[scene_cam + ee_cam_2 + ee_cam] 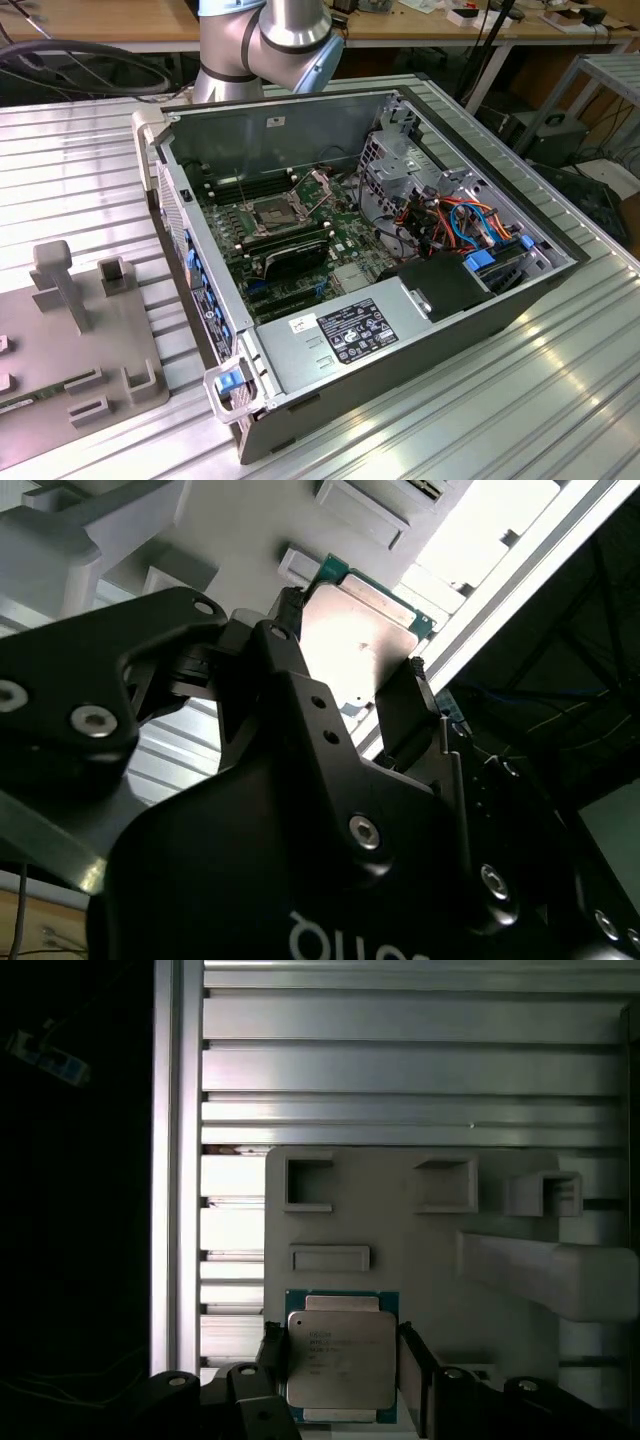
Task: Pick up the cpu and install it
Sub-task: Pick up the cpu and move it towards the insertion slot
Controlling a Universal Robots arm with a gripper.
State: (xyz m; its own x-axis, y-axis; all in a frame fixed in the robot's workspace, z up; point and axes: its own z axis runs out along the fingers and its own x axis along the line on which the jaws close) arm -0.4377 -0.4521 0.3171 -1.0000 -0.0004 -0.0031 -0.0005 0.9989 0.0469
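In the exterior view, a grey fixture plate (60, 350) lies at the exterior view's left. Beside it stands the open computer case (270, 125) with its metal-framed socket (272, 213). The first wrist view adds the gripper (340, 1350), clamped on opposite edges of the cpu (340, 1375) over that plate. The second wrist view shows the same grip from beside the fingers (415, 685).

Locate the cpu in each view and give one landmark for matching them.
Exterior view: the grey fixture plate lies at the exterior view's left, beside the computer case.
First wrist view: the cpu sits between the jaws, that plate behind it.
Second wrist view: the cpu shows between the jaws, plate behind.
Shared landmark: the grey fixture plate.
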